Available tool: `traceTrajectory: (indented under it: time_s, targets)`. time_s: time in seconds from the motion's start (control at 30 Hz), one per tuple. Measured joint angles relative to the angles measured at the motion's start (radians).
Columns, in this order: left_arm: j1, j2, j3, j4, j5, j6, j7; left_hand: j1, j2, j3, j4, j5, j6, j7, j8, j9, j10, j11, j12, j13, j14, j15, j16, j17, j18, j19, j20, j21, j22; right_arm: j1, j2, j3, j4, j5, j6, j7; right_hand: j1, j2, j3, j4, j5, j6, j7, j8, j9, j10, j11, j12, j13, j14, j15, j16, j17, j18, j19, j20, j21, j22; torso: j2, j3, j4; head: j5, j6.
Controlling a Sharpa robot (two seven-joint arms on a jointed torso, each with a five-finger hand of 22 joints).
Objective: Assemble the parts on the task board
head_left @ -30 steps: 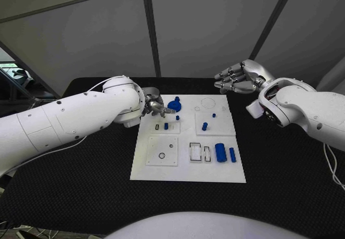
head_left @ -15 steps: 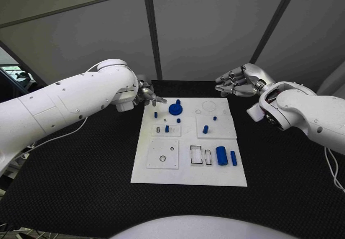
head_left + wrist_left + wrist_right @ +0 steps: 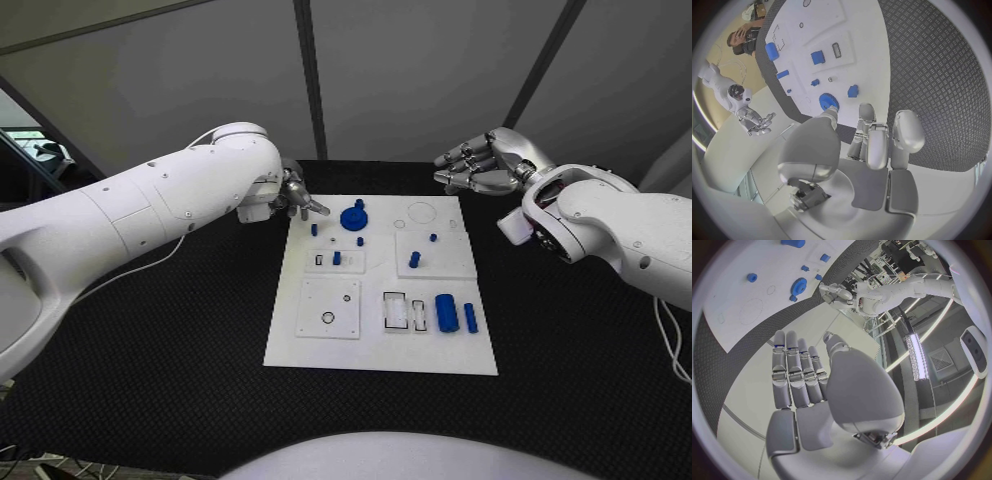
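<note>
The task board (image 3: 378, 345) lies flat in the middle of the black table (image 3: 159, 340), between the two hands and nearer the robot than either. The left hand (image 3: 293, 195) hangs just off the board's far left corner with its fingers (image 3: 877, 142) loosely parted and nothing between them; the blue gear (image 3: 353, 217) sits on the board just beyond the fingertips, close but not touching. A small blue peg (image 3: 315, 229) stands just beside the gear, toward the robot from those fingers. The head view shows the gap between fingertips and gear more plainly than the left wrist view, where the thumb tip overlaps the gear. The right hand (image 3: 482, 166) hovers beyond the board's far right corner, well apart from every part, its fingers (image 3: 797, 372) held straight and side by side, holding nothing; the right wrist view shows them flat and bare. Farther from both hands, toward the robot, a large blue cylinder (image 3: 446, 311) and a slimmer blue bar (image 3: 470, 317) lie side by side on the board, with another blue peg (image 3: 414, 259) standing between them and the gear.
</note>
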Motion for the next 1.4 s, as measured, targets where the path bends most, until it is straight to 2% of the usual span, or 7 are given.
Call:
traceTrajectory:
  time_s: [0.23,0.47,1.0,1.27,1.4]
  targets:
    - [0.000,0.015,-0.004,-0.018,-0.007,0.019,0.004,0.011,0.011,-0.006,0.000,0.000,0.002,-0.002,-0.004,-0.006,-0.003,0.004,0.000,-0.002,0.000,0.000,0.000,0.000,0.000,0.000,0.000,0.000,0.000,0.000,0.001,0.000,0.000,0.000,0.001,0.000,0.000,0.000,0.000,0.000,0.000,0.000,0.000,0.000,0.000,0.000,0.000,0.000,0.000,0.000,0.000,0.000,0.000,0.000,0.000,0.000,0.000,0.000,0.000,-0.0003,0.0002,0.007,-0.005]
    - [-0.001,0.022,-0.005,-0.027,-0.011,0.038,0.011,0.016,0.016,-0.011,0.000,0.000,0.007,0.000,-0.004,-0.011,-0.010,0.000,-0.007,-0.009,0.000,0.000,0.000,0.000,0.000,0.000,0.000,-0.006,-0.003,0.000,0.003,0.000,0.000,0.000,0.002,0.000,0.000,0.000,0.000,0.000,0.000,0.000,0.000,0.000,0.000,0.000,0.000,0.000,0.000,0.000,0.000,0.000,0.000,0.000,0.000,0.000,0.000,0.000,0.000,-0.0002,0.0013,0.008,-0.008]
    - [-0.002,0.034,-0.009,-0.043,-0.015,0.082,0.021,0.053,0.053,-0.021,-0.010,0.004,0.039,-0.012,0.008,-0.020,-0.008,-0.002,0.005,-0.002,0.000,0.000,0.012,0.000,-0.001,0.004,0.004,-0.006,0.011,0.000,0.004,0.000,-0.001,0.000,0.005,0.000,-0.004,0.004,0.000,0.000,0.000,0.000,0.000,0.000,0.000,0.000,0.000,0.000,0.000,0.000,0.000,0.000,-0.001,0.000,0.000,0.000,0.000,0.000,-0.001,-0.0001,0.0013,0.014,-0.009]
    - [-0.004,0.036,-0.010,-0.048,-0.015,0.091,0.022,0.058,0.047,-0.021,-0.010,0.004,0.042,-0.015,0.012,-0.020,-0.008,-0.002,0.005,-0.001,0.000,0.000,0.012,0.000,-0.001,0.004,0.004,-0.002,0.012,0.000,0.005,0.000,-0.001,0.000,0.007,0.000,-0.004,0.004,0.000,0.000,0.000,0.000,0.000,0.000,0.000,0.000,0.000,0.000,0.000,0.000,0.000,0.000,-0.001,0.000,0.000,0.000,0.000,0.000,-0.001,-0.0002,0.0013,0.013,-0.009]
    - [-0.005,0.037,-0.010,-0.050,-0.015,0.094,0.022,0.065,0.054,-0.025,-0.010,0.004,0.049,-0.015,0.018,-0.020,-0.006,-0.004,0.005,-0.001,0.000,0.000,0.012,0.000,-0.001,0.004,0.004,-0.002,0.015,0.000,0.005,0.000,-0.001,0.000,0.007,0.000,-0.004,0.004,0.000,0.000,0.000,0.000,0.000,0.000,0.000,0.000,0.000,0.000,0.000,0.000,0.000,0.000,-0.001,0.000,0.000,0.000,0.000,0.000,-0.001,-0.0002,0.0013,0.013,-0.009]
